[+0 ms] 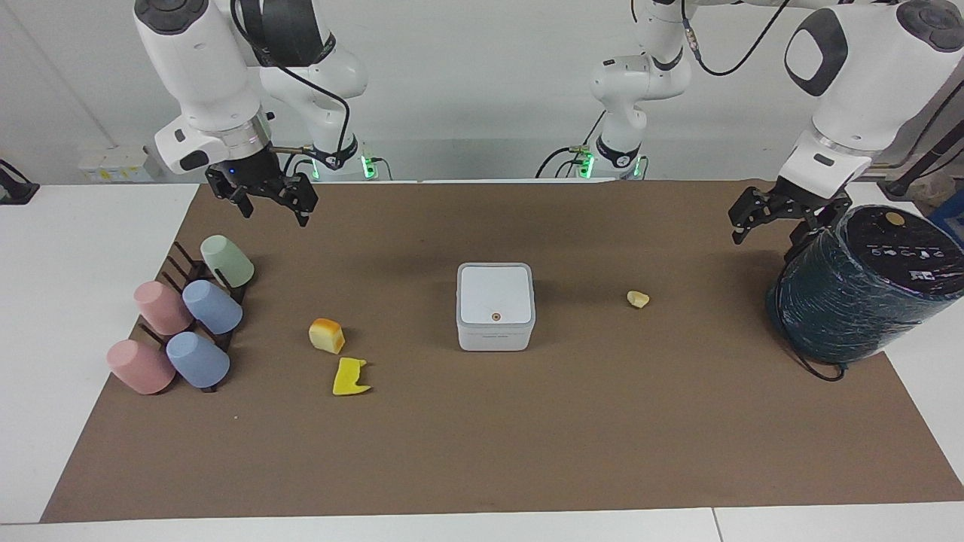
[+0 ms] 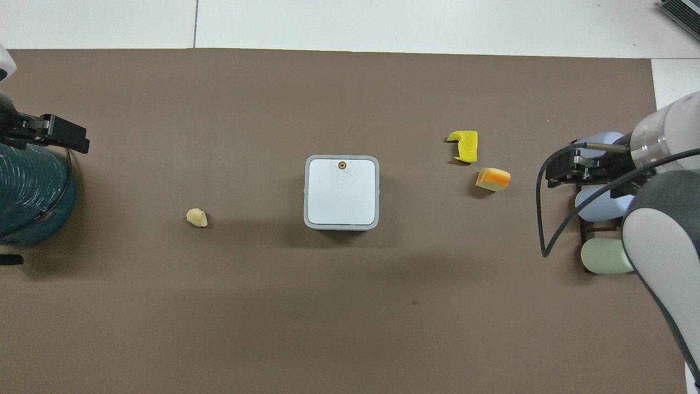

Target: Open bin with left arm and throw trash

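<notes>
The bin (image 1: 495,305) is a small white square box in the middle of the brown mat, lid closed, orange dot on top; it also shows in the overhead view (image 2: 342,191). The trash lies loose on the mat. An orange-topped yellow chunk (image 1: 327,335) (image 2: 493,179) and a flat yellow jagged piece (image 1: 350,376) (image 2: 465,145) lie toward the right arm's end. A pale yellow lump (image 1: 638,299) (image 2: 197,217) lies toward the left arm's end. My left gripper (image 1: 767,229) (image 2: 54,137) hangs open and empty beside the dark cylinder. My right gripper (image 1: 275,213) (image 2: 563,169) hangs open and empty above the cup rack.
A big dark wrapped cylinder (image 1: 858,290) (image 2: 30,191) stands at the left arm's end of the mat. A rack of pastel cups (image 1: 188,324) (image 2: 601,219) sits at the right arm's end. White table (image 1: 75,248) borders the mat.
</notes>
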{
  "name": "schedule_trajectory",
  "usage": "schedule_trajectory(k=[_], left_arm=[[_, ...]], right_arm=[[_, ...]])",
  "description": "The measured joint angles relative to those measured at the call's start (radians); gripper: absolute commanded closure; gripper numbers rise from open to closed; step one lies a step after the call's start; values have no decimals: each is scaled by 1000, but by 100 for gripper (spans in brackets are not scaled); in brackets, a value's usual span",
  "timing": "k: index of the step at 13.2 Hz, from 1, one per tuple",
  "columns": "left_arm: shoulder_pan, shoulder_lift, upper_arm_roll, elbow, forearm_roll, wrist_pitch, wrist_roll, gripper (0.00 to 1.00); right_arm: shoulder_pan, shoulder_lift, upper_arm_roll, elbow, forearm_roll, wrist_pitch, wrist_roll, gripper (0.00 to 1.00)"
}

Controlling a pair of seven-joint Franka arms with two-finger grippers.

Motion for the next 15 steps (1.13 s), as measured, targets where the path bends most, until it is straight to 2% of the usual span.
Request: schedule_trajectory(k=[4, 5, 7, 8, 9, 11, 13, 15], left_arm=[[-20, -1, -6, -12, -8, 0, -3, 0], [-47, -5, -7, -24, -11, -1, -31, 6], [-147, -23, -11, -72, -13, -1, -183, 70], [-206, -35, -14, -101, -13, 3, -240, 87], [-261, -46, -15, -131, -13, 19, -278, 100], [-353, -61, -17, -192, -13, 89, -353, 100], [-414, -60, -17, -248, -43, 217, -424, 100], [-449, -45, -16, -301, -83, 352, -446, 100]], right_arm=[[0, 0, 0, 0, 0, 0, 0, 0], [0, 0, 0, 0, 0, 0, 0, 0], [-2, 0, -1, 0, 0, 0, 0, 0], [-5, 0, -4, 0, 0, 0, 0, 0], [-10, 0, -6, 0, 0, 0, 0, 0], [-18, 0, -7, 0, 0, 0, 0, 0], [-19, 0, -7, -4, 0, 3, 0, 0], [-22, 0, -8, -35, 0, 75, 0, 0]])
